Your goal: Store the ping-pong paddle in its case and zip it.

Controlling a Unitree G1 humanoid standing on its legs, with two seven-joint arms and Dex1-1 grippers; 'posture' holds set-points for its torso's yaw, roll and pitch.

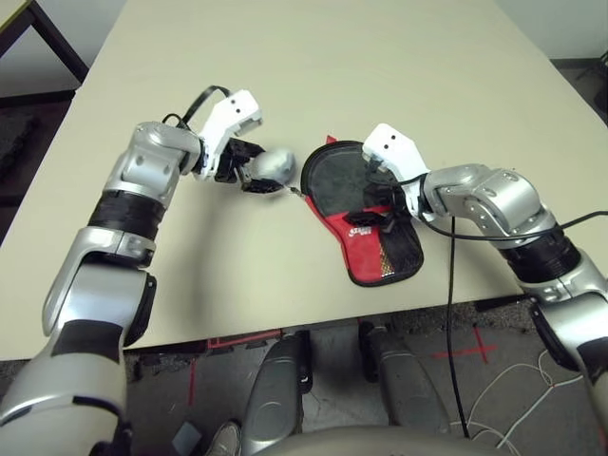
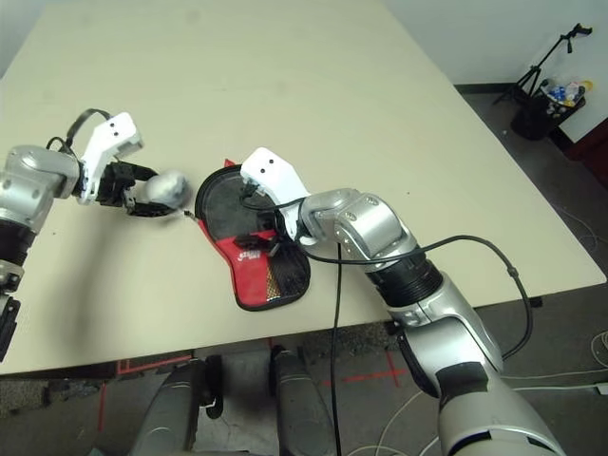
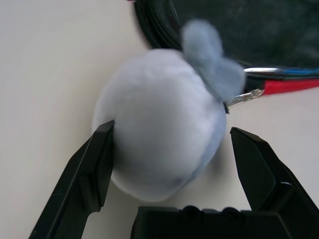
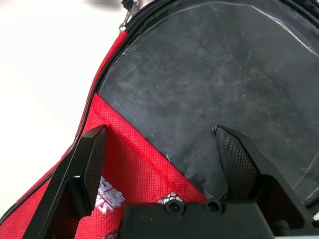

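Fingers of the left gripper [image 3: 169,164] are spread wide around a grey-white plush toy, one touching it. Right gripper [image 4: 164,164] is held open over the case [image 1: 366,214], mid-frame, paddle [image 4: 214,89] seen through its clear side.

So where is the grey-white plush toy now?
The grey-white plush toy lies on the table, between the open fingers of the left hand, just left of the case.
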